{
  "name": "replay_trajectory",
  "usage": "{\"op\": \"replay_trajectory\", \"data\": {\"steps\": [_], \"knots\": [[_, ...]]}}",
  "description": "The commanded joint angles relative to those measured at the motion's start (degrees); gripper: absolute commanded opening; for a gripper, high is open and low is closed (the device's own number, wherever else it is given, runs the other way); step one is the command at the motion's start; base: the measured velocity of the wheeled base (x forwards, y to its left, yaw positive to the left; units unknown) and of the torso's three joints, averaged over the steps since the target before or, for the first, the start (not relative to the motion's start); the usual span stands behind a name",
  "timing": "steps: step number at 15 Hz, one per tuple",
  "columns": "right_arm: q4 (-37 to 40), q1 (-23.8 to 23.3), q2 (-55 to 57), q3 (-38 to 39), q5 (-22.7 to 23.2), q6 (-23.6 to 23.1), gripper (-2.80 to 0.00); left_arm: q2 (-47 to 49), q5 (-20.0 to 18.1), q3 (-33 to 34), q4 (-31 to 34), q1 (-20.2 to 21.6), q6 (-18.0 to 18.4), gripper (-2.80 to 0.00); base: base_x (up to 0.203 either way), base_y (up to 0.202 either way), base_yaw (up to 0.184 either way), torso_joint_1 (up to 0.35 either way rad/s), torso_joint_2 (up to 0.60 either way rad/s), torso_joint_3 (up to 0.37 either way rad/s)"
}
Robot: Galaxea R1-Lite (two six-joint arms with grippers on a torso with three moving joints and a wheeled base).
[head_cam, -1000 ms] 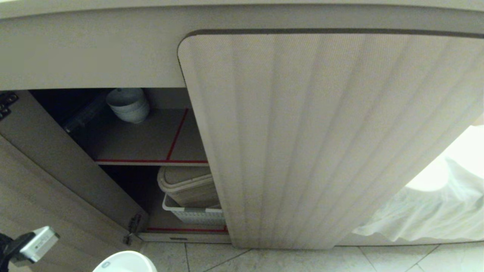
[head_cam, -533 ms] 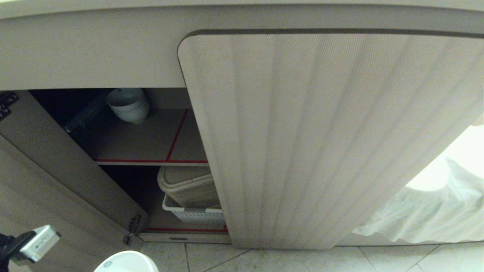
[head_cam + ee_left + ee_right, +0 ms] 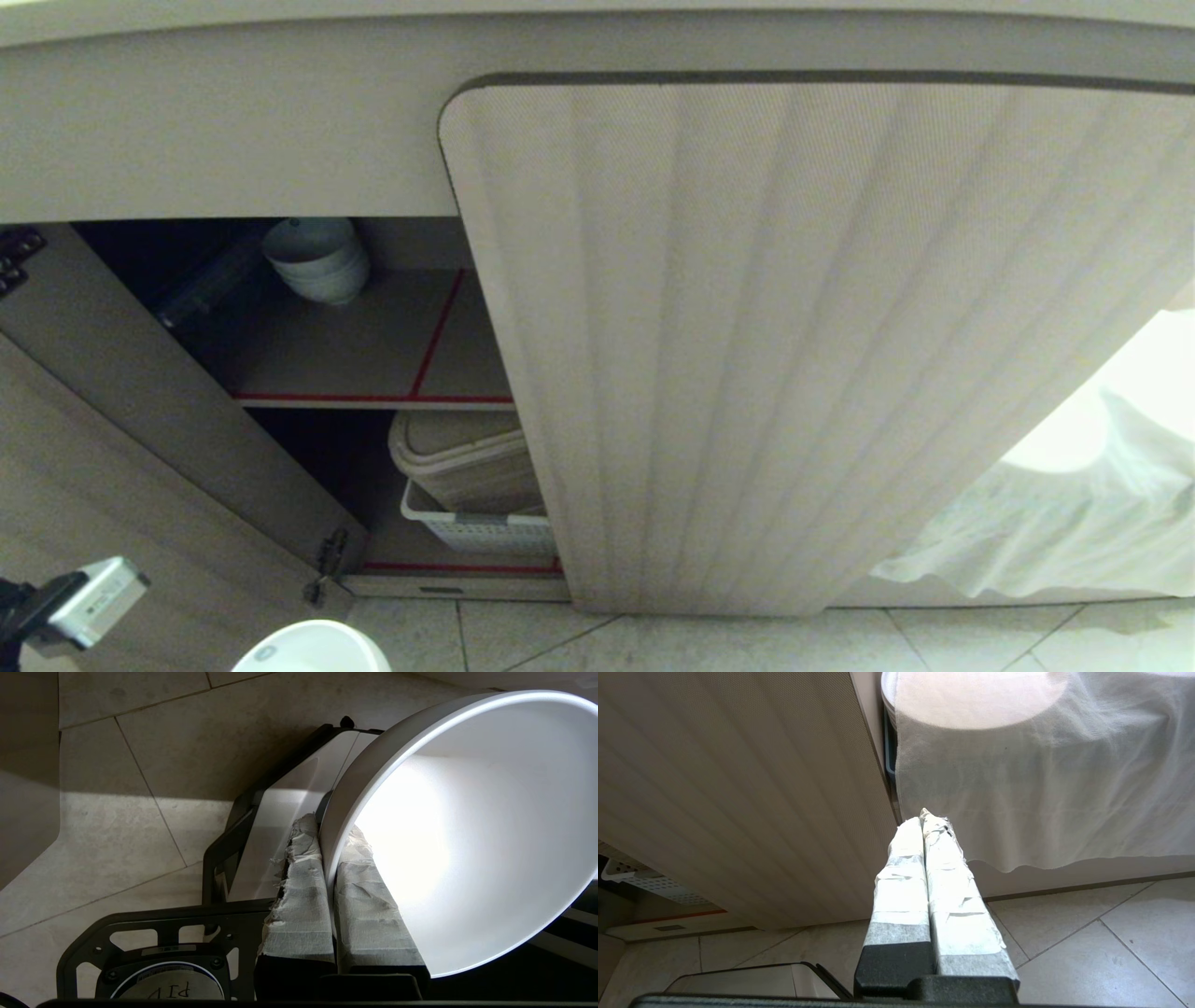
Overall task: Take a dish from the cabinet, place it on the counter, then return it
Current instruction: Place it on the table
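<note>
Your left gripper (image 3: 329, 858) is clamped on the white dish's (image 3: 467, 835) rim – low at near left, outside the open cabinet (image 3: 364, 345). Your right gripper (image 3: 923, 821) rests pressed together.

My left gripper (image 3: 329, 868) has two black fingers (image 3: 299, 896) wrapped in frayed white tape. Behind them sits a black perforated bracket with a round label (image 3: 163, 987), lettering possibly "PID". My right gripper (image 3: 924, 826) wears the same white tape over black bases. A silver-grey camera block (image 3: 93, 597) rides on a black mount, near left.
</note>
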Motion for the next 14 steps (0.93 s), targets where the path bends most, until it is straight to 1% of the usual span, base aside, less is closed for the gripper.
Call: {"op": "replay_trajectory", "data": {"steps": [1, 13, 14], "knots": [[0.0, 0.02, 0.0, 0.01, -0.03, 0.05, -2.8, 0.13, -0.03, -0.08, 0.1, 0.12, -0.16, -2.8, 0.0, 0.0, 0.0, 0.0, 0.0, 0.0], [0.0, 0.02, 0.0, 0.01, -0.03, 0.05, -2.8, -0.22, -0.03, 0.01, 0.1, 0.21, -0.16, -2.8, 0.0, 0.0, 0.0, 0.0, 0.0, 0.0], [0.0, 0.02, 0.0, 0.01, -0.03, 0.05, -2.8, -0.14, -0.03, -0.08, 0.1, 0.21, -0.16, -2.8, 0.0, 0.0, 0.0, 0.11, -0.16, -0.017]]}}
